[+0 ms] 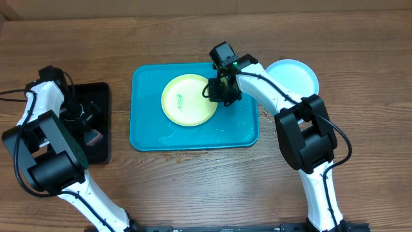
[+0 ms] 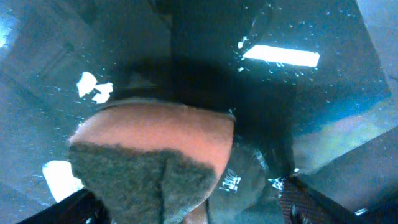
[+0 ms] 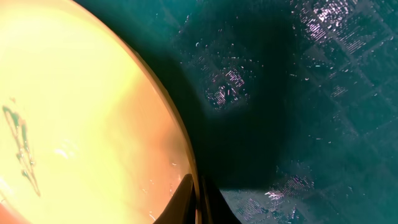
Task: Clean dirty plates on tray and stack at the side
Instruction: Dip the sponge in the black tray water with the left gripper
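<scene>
A yellow-green plate lies on the turquoise tray, with a small teal smear left of its middle; it also shows in the right wrist view. My right gripper is shut on the plate's right rim, one finger on each side. A pale cyan plate sits on the table right of the tray, partly under the right arm. The white plate is not in view. My left gripper is over the black tray, closing on an orange and green sponge.
The black tray's wet surface fills the left wrist view. The turquoise tray's floor is wet, with droplets and a film near its front edge. Bare wooden table lies in front of both trays.
</scene>
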{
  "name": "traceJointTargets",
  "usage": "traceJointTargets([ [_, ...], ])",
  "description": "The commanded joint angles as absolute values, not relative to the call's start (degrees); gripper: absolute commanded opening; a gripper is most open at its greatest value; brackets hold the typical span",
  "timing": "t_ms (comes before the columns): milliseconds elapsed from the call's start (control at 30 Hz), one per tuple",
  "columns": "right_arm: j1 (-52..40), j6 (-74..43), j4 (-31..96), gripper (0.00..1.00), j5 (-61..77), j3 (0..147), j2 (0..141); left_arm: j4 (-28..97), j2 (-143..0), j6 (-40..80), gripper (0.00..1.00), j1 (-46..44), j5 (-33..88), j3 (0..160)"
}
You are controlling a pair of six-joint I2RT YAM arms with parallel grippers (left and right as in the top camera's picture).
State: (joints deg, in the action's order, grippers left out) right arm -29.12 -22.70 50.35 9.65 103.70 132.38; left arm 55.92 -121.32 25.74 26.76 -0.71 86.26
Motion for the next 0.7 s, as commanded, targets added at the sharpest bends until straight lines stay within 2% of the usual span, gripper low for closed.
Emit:
traceJointTargets([
  [0,-30.5,-22.9,50.6,0.04,9.1,101.3,134.7,56.2,-123.7,26.0,0.73,27.1,-2.6,85.6],
  [100,-30.5,-22.9,50.3,0.04,9.1,101.3,134.7,56.1,-123.7,26.0,0.52,27.1,-2.7,85.8],
  [167,-30.5,-22.9,50.1,0.04,9.1,101.3,134.7,56.4,-123.7,25.9,0.31,27.1,-2.7,86.3],
  [233,-30.5,-22.9,50.1,0.04,9.1,101.3,134.7,56.9,-123.7,25.9,0.19,27.1,-2.5,86.9],
  [267,-30.5,-22.9,50.2,0.04,9.1,101.3,134.7,57.2,-123.7,25.9,0.09,27.1,-2.5,87.3],
  [300,-30.5,-22.9,50.1,0.04,9.1,101.3,134.7,57.7,-123.7,25.9,0.04,27.1,-2.5,87.8],
  [500,-30.7,-23.0,50.0,0.04,9.1,101.3,134.7,65.7,-123.2,25.7,0.04,27.1,0.4,95.2],
  [567,-30.7,-22.9,50.0,0.08,9.1,101.3,134.7,68.8,-122.4,25.1,0.04,27.1,3.1,98.7],
  [667,-30.7,-23.0,50.0,0.04,9.1,101.3,134.7,71.6,-120.1,21.4,0.04,27.1,9.2,103.0],
])
